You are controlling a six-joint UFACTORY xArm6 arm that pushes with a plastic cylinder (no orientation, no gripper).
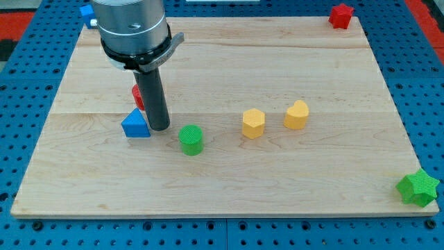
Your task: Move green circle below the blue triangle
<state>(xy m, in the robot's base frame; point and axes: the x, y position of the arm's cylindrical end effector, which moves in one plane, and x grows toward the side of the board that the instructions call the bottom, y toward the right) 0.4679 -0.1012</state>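
The green circle (191, 139) stands on the wooden board, left of centre. The blue triangle (136, 124) lies up and to its left. My tip (160, 128) rests on the board just right of the blue triangle, between it and the green circle, nearly touching the triangle. The green circle is a short gap to the tip's lower right. A red block (138, 95) is partly hidden behind the rod, above the blue triangle.
A yellow hexagon (253, 123) and a yellow heart-like block (296, 115) sit right of centre. A green star (418, 188) is at the bottom right corner, a red star (340, 15) at the top right, a blue block (87, 12) at the top left.
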